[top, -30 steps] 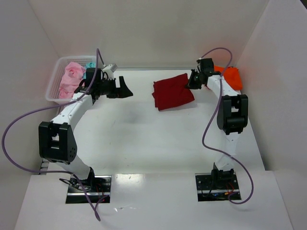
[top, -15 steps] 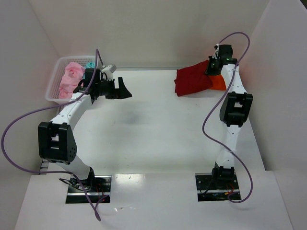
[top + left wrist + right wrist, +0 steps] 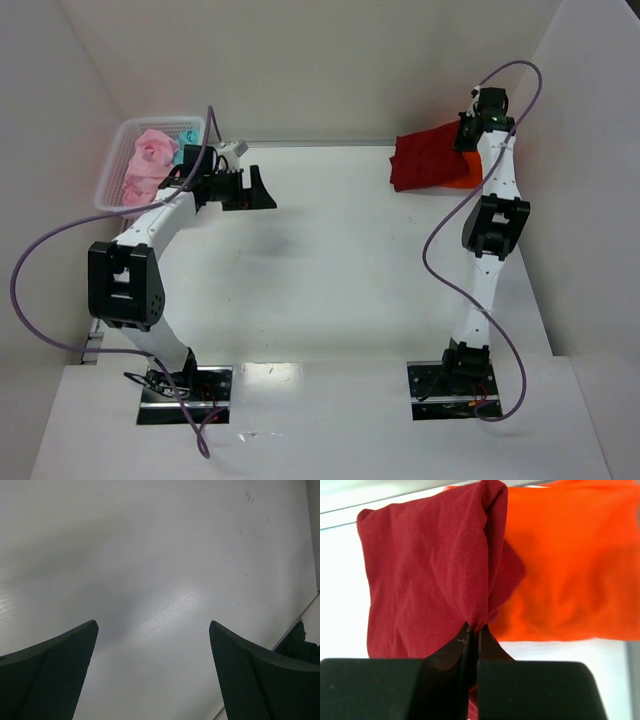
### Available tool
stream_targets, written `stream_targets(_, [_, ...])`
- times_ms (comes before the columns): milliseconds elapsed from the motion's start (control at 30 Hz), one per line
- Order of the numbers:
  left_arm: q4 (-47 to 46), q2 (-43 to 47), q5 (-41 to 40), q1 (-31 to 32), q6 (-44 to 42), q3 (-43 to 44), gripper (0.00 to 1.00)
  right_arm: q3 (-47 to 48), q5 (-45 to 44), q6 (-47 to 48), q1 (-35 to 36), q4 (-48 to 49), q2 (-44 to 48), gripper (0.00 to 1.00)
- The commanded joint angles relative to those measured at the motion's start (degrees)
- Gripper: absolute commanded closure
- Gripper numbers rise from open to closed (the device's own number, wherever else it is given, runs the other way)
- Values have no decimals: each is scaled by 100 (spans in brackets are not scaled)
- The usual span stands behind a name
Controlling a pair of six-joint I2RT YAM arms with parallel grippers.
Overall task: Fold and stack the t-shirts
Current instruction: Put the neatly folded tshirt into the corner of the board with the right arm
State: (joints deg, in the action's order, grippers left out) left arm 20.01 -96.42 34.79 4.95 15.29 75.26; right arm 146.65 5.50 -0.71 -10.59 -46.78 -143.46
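Nearly straight right arm [image 3: 489,222], red t-shirt [image 3: 424,158] between its fingers [image 3: 442,664].

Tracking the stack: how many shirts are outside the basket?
2: the red shirt pinched in the right hand, partly over the orange shirt at far right. More could hide underneath.

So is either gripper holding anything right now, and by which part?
The right gripper pinches the dark red t-shirt at a bunched fold of cloth; the left gripper is open and empty.
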Motion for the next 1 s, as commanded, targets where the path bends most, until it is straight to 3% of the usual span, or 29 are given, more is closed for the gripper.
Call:
stream_targets(0, [-23, -105, 213, -38, 44, 339, 0, 320, -444, 80, -364, 3, 28, 100])
stream_targets(400, [-129, -158, 151, 208, 97, 454, 0, 505, -1674, 159, -637, 328, -120, 100])
stream_targets(567, [-15, -53, 99, 314, 150, 349, 0, 505, -1613, 159, -637, 609, -191, 100])
stream_targets(733, [99, 123, -7, 314, 150, 296, 0, 567, -1683, 106, -637, 671, -498, 92])
stream_targets(967, [257, 457, -165, 314, 150, 111, 0, 558, -2395, 36, -637, 723, -683, 97])
